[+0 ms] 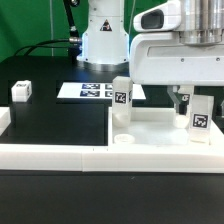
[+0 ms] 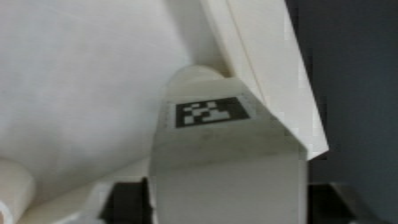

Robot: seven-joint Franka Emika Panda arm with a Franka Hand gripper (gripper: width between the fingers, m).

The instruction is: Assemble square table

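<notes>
Carefully, with the tool (image 1: 193,100) closing on a tagged leg (image 1: 200,120) standing at the corner of the tabletop (image 1: 150,128) on the exterior view's right, keep it plumb, centre it over the socket, and twist down without dragging the tabletop across the counter (image 1: 60,115).

Exterior view. Flat white square plastic tabletop with raised rim (image 1: 155,128): one, with one round corner socket (image 1: 123,141) showing. Small white plastic legs with black-white tags: three, namely first leg (image 1: 21,91), second leg (image 1: 121,97) and third leg (image 1: 200,117). Thin flat white marker board (image 1: 95,91): one. Long low white border wall (image 1: 60,156): one. Two-finger pincer (image 1: 193,100): one. Black worktop (image 1: 60,118): one. Wrist view: third leg (image 2: 217,160) only, carrying one tag (image 2: 210,110).
</notes>
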